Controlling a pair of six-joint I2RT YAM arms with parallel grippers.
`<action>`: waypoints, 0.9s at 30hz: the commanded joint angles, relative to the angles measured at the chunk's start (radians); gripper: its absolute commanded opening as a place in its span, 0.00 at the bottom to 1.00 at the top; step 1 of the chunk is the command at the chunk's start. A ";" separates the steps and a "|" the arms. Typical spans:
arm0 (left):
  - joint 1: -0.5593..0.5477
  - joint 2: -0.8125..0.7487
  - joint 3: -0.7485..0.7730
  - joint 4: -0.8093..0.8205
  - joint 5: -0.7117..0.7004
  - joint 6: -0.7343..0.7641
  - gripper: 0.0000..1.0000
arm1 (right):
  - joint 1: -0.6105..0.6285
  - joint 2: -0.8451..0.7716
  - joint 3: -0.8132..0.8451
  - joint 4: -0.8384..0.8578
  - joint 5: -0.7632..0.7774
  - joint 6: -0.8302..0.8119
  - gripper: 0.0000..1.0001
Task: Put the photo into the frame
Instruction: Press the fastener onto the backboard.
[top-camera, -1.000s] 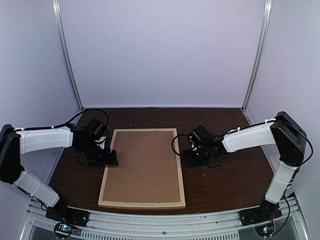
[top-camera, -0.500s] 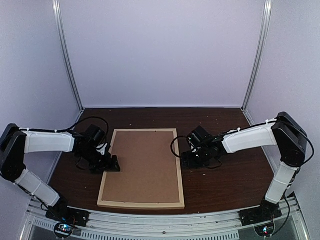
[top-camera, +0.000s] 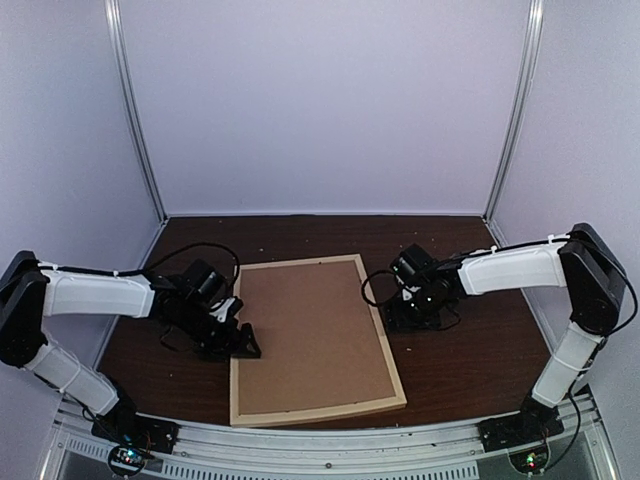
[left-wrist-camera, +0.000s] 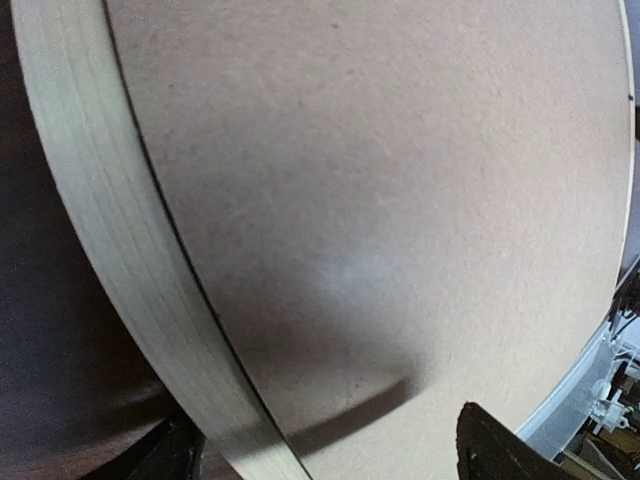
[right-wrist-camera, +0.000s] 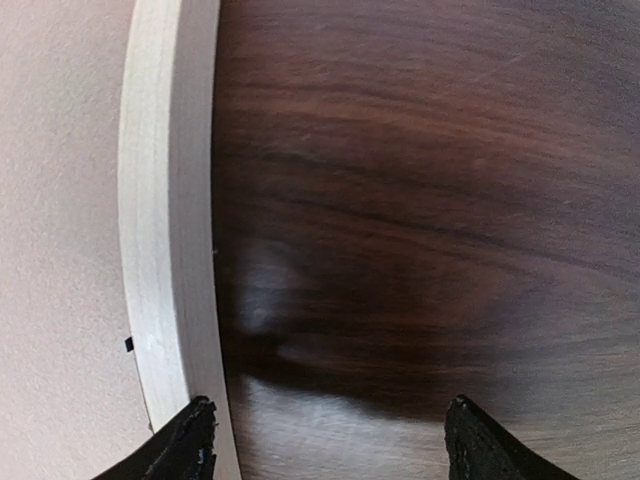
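frame (top-camera: 320, 412): long axis near-to-far | left gripper (top-camera: 248, 348): fingers apart, astride its left rail, nearer | right gripper (top-camera: 393, 321): fingers apart, rail beside one fingertip

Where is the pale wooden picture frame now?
In the top view, the pale wooden picture frame lies flat and slightly skewed at centre, between the left end effector and the right end effector.

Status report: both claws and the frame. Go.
Left claw open, straddling the frame's left rail. Right claw open, at its right rail. Brown backing board fills the frame; photo not in sight.
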 joint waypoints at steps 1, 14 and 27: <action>-0.060 -0.004 0.063 0.040 -0.005 -0.014 0.87 | -0.021 -0.033 0.046 -0.045 0.021 -0.035 0.79; -0.054 -0.173 0.096 -0.198 -0.455 0.003 0.85 | -0.023 0.013 0.078 -0.055 0.010 -0.038 0.79; -0.049 0.014 0.204 -0.241 -0.530 0.061 0.82 | -0.023 0.007 0.054 -0.029 -0.003 -0.030 0.79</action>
